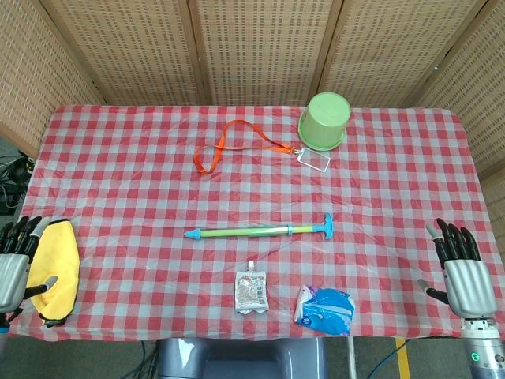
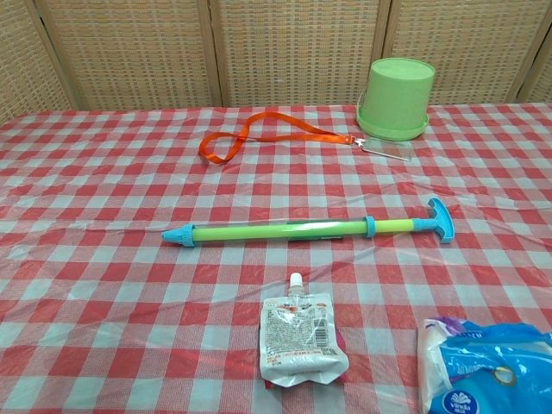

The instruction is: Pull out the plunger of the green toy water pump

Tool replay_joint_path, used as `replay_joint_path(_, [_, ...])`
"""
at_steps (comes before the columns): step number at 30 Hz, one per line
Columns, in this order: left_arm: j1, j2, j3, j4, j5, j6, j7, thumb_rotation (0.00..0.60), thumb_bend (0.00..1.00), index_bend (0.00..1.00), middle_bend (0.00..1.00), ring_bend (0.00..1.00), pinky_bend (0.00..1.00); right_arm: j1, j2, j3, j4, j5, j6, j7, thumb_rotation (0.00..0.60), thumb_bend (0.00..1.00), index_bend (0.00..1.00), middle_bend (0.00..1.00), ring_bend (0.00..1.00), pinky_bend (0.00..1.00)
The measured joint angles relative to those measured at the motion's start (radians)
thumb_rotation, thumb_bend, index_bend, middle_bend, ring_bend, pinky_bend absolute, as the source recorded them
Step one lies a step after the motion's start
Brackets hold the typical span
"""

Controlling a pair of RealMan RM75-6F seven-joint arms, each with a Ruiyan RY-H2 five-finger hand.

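Green toy water pump (image 1: 256, 231): lies flat mid-table, T-handle (image 1: 326, 227) toward the right hand (image 1: 461, 272), plunger barely drawn. Both hands empty, fingers spread, at opposite table edges; left hand (image 1: 17, 264) beside yellow cloth (image 1: 55, 271).

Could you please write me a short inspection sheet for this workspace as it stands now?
Surface: table under a red-and-white checked cloth, slightly wrinkled.
Job's things: green pump lies flat mid-table, blue nozzle toward the left, blue T-handle toward the right; no hand touches it.
Clutter: upside-down green bucket at the back; orange lanyard with a clear badge beside it; drink pouch and blue-and-white packet at the front edge; yellow cloth front left.
Hands: left hand at the yellow cloth, not touching it; right hand open, at the front right edge.
Cables: some on the floor, far left and below the front edge.
Surroundings: woven screen panels behind the table.
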Motion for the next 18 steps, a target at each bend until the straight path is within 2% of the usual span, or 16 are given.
replay_joint_path(18, [-0.005,0.002,-0.001,-0.001,-0.01,-0.019,-0.019,0.6,0.06,0.0,0.0,0.0,0.0,0.002,-0.002,-0.005,-0.007,-0.001,-0.01,-0.014,0.6,0.08,0.07,0.0,0.0,0.0])
